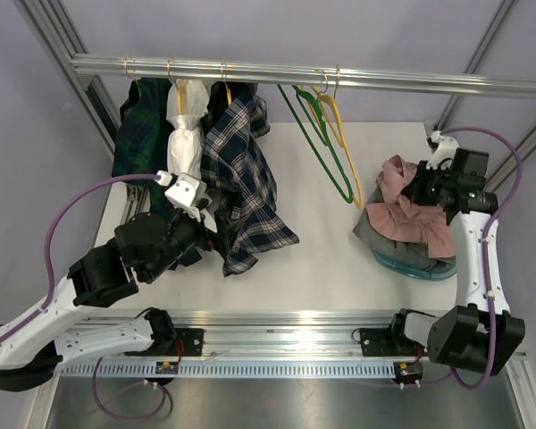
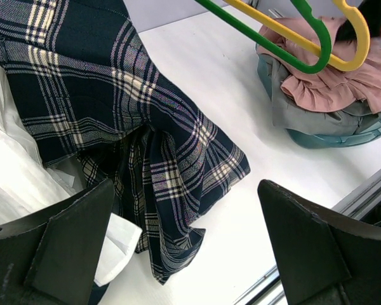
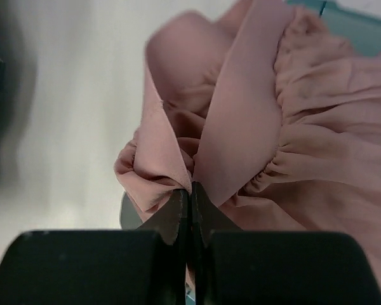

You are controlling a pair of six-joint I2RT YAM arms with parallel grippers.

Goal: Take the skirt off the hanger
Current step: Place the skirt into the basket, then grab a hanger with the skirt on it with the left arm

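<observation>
My right gripper (image 1: 426,190) (image 3: 190,188) is shut on a fold of a pink skirt (image 1: 400,189) (image 3: 292,121), which drapes over the clothes pile at the right, off any hanger. Two bare hangers, green (image 1: 318,134) (image 2: 267,39) and yellow (image 1: 345,143) (image 2: 355,38), hang from the rail (image 1: 384,80). A navy plaid skirt (image 1: 246,174) (image 2: 114,89) hangs from a hanger on the left of the rail, its hem resting on the table. My left gripper (image 1: 210,225) (image 2: 185,187) stands open close to that hem, holding nothing.
A teal basin (image 1: 422,267) (image 2: 317,138) at the right holds a grey garment (image 1: 384,234) under the pink one. A white garment (image 1: 186,143) and a green plaid garment (image 1: 141,125) hang left of the navy skirt. Frame posts stand at the back corners.
</observation>
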